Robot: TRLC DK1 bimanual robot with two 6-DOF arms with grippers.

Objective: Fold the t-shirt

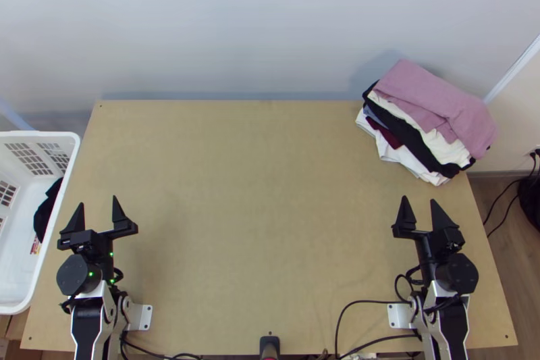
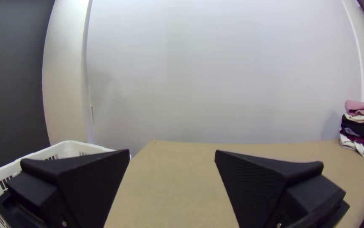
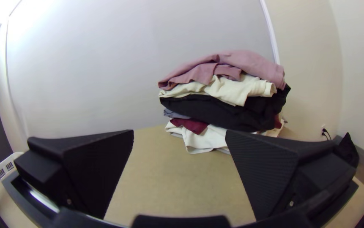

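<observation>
Black cloth (image 1: 44, 215) in the nine-o'clock basket (image 1: 40, 135), likely the t-shirt, should drape softly: pinch its upper edge. Left gripper (image 1: 98, 200), right gripper (image 1: 418, 199): fingers wide.

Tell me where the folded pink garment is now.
In the top view, the folded pink garment lies on top of the clothes stack, at the far right corner of the table, over a cream garment.
</observation>
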